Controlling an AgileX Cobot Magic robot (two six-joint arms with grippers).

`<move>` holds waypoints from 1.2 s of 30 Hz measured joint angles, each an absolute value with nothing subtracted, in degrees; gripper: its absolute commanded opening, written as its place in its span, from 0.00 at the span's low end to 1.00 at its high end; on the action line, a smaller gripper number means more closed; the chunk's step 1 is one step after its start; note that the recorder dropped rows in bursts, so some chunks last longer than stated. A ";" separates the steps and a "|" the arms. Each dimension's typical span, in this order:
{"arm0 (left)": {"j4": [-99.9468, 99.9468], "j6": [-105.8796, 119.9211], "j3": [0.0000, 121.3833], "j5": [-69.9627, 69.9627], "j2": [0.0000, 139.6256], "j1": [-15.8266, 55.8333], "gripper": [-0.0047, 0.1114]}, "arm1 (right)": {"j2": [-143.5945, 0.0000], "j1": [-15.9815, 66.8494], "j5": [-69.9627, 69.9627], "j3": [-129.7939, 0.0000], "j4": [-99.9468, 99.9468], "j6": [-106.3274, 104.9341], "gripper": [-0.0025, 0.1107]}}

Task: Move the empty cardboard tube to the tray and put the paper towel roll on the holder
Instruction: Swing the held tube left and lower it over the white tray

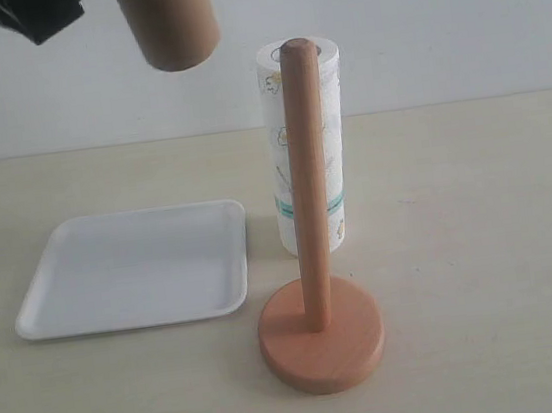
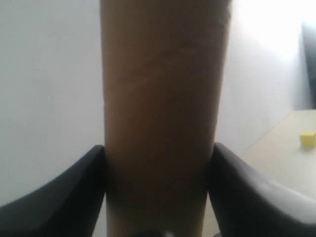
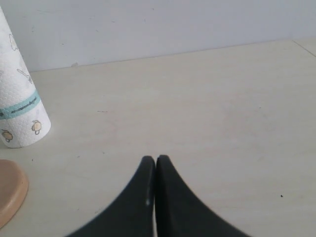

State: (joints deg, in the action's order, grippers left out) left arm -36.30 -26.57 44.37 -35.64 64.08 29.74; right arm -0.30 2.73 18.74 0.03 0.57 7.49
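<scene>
The empty cardboard tube (image 1: 170,23) hangs in the air at the top left, above the far side of the tray (image 1: 133,269), tilted. My left gripper (image 2: 159,153) is shut on the tube (image 2: 163,98), a black finger pressed against each side. The wooden holder (image 1: 322,332) stands bare at the front centre, its dowel (image 1: 309,182) upright. Behind it the paper towel roll (image 1: 323,140) stands on end on the table. My right gripper (image 3: 156,160) is shut and holds nothing, low over the table with the roll (image 3: 17,108) and the holder's base (image 3: 10,190) off to one side.
The white tray lies flat on the beige table (image 1: 482,242), left of the holder. A white wall (image 1: 434,16) runs behind the table. A small yellow block (image 2: 308,139) shows far off in the left wrist view.
</scene>
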 measured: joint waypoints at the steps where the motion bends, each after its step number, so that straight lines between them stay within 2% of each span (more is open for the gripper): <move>1: -36.30 -25.59 44.37 -32.33 63.07 29.74 0.08 | -0.30 2.73 18.74 0.03 0.57 7.49 0.02; 14: -36.20 -6.92 45.76 2.77 61.78 29.74 0.08 | -0.30 2.73 18.85 0.03 0.57 7.49 0.02; 23: -47.57 -1.45 53.08 27.66 80.38 29.74 0.08 | -0.30 2.73 18.85 0.03 0.57 7.49 0.02; 36: -76.15 -3.46 53.23 27.50 100.55 29.64 0.08 | -0.30 2.73 18.85 0.03 0.57 7.49 0.02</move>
State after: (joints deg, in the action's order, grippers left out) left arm -76.15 -3.46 53.23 27.50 100.55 29.64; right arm -0.30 2.73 18.85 0.03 0.57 7.49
